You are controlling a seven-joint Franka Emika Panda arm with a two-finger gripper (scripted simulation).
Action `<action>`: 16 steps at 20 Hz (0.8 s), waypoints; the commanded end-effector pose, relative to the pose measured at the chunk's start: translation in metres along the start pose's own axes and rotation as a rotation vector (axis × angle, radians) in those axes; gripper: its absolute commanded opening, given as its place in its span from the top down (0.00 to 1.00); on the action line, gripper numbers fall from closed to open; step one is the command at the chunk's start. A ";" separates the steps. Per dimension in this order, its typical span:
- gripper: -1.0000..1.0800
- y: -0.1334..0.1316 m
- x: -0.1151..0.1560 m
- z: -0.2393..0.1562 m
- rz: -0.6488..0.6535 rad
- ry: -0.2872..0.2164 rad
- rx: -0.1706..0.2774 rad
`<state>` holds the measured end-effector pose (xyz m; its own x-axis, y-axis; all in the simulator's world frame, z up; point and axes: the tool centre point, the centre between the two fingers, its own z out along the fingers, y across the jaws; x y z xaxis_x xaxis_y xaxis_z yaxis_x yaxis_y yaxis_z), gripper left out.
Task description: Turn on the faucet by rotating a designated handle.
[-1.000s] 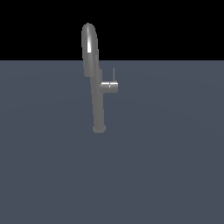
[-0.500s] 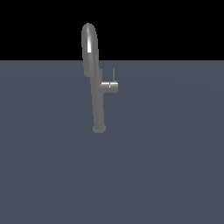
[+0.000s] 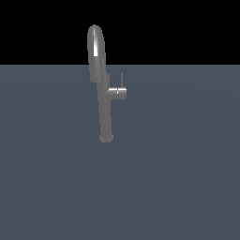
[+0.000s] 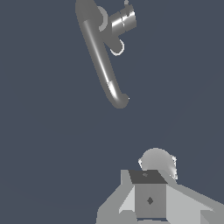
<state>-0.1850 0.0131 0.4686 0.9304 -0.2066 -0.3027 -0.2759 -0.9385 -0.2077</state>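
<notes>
My gripper (image 4: 151, 199), jaw state unreadable, sits well apart from the faucet (image 3: 103, 93); its handle (image 3: 122, 79) stands upright, untouched

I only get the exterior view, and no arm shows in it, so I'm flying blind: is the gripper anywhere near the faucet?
Observer: The wrist view shows the gripper apart from the faucet, with bare grey surface between them. Nothing is touching.
Operator: Open or shut?
Observer: Cannot tell. Only grey blocky parts of it show.
Operator: Does that camera see the handle?
Observer: Barely. The side stub shows well, but the handle is nearly cut off at the picture's edge.
</notes>
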 end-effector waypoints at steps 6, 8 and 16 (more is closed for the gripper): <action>1.00 -0.011 0.043 0.003 0.117 -0.124 0.115; 1.00 -0.013 0.055 0.004 0.149 -0.158 0.147; 1.00 -0.019 0.105 0.014 0.283 -0.302 0.282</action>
<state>-0.0946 0.0135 0.4329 0.7357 -0.3108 -0.6018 -0.5719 -0.7611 -0.3061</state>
